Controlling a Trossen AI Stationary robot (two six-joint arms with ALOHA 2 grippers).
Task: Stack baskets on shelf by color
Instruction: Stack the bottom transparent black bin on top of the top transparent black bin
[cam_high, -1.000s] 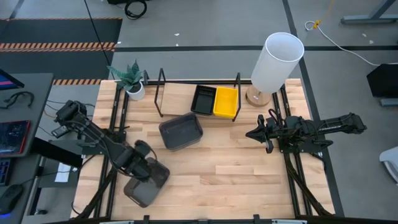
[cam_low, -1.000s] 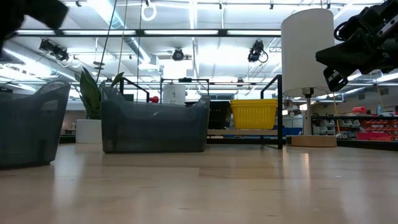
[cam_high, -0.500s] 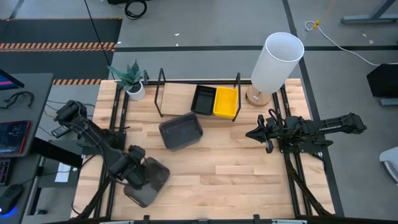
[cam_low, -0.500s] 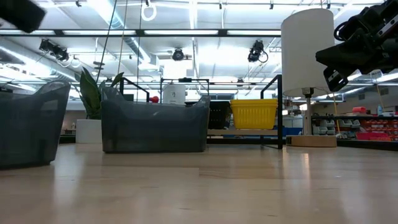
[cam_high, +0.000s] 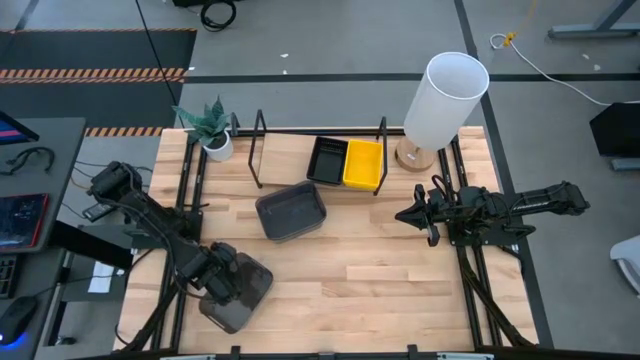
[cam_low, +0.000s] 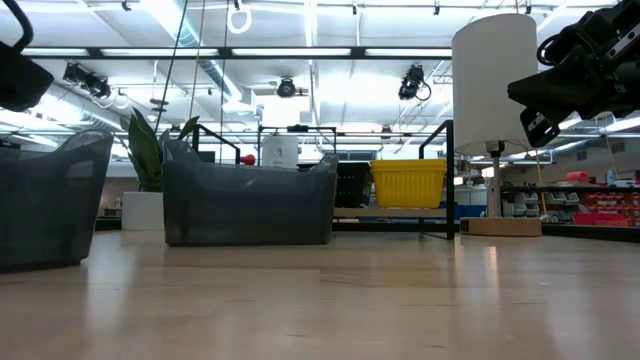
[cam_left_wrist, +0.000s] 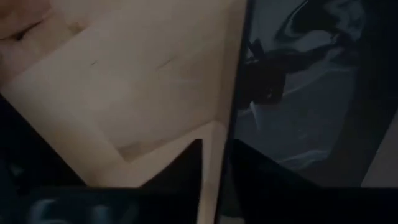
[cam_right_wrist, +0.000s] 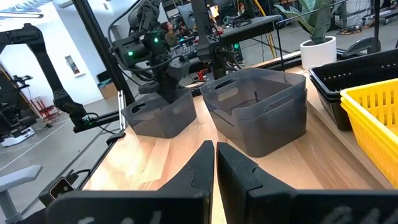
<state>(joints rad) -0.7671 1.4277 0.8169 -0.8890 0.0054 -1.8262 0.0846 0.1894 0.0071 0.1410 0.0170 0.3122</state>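
One dark grey basket (cam_high: 243, 297) stands near the table's near left corner and also shows in the low view (cam_low: 45, 200). My left gripper (cam_high: 215, 277) is open and low over its left wall: one finger inside, one outside. A second dark grey basket (cam_high: 291, 211) stands mid-table. A black basket (cam_high: 327, 160) and a yellow basket (cam_high: 363, 165) sit side by side on the shelf (cam_high: 290, 155). My right gripper (cam_high: 412, 215) is shut and empty, waiting at the right. My left gripper comes from above, pointing down, and straddles the near-left basket's left wall (cam_left_wrist: 231, 106). One finger (cam_left_wrist: 261, 174) is inside the basket and one finger (cam_left_wrist: 183, 171) is outside. A light strip shows beside the wall, and I cannot tell whether either finger touches it.
A white lamp (cam_high: 445, 100) stands at the far right beside the shelf. A potted plant (cam_high: 210, 128) stands at the far left. The shelf's left part is bare board. Open wood lies between the two arms.
My left gripper has gone toward the table's near left corner and down, from above the near-left grey basket's far side to its left wall. Both grey baskets have stayed where they were.
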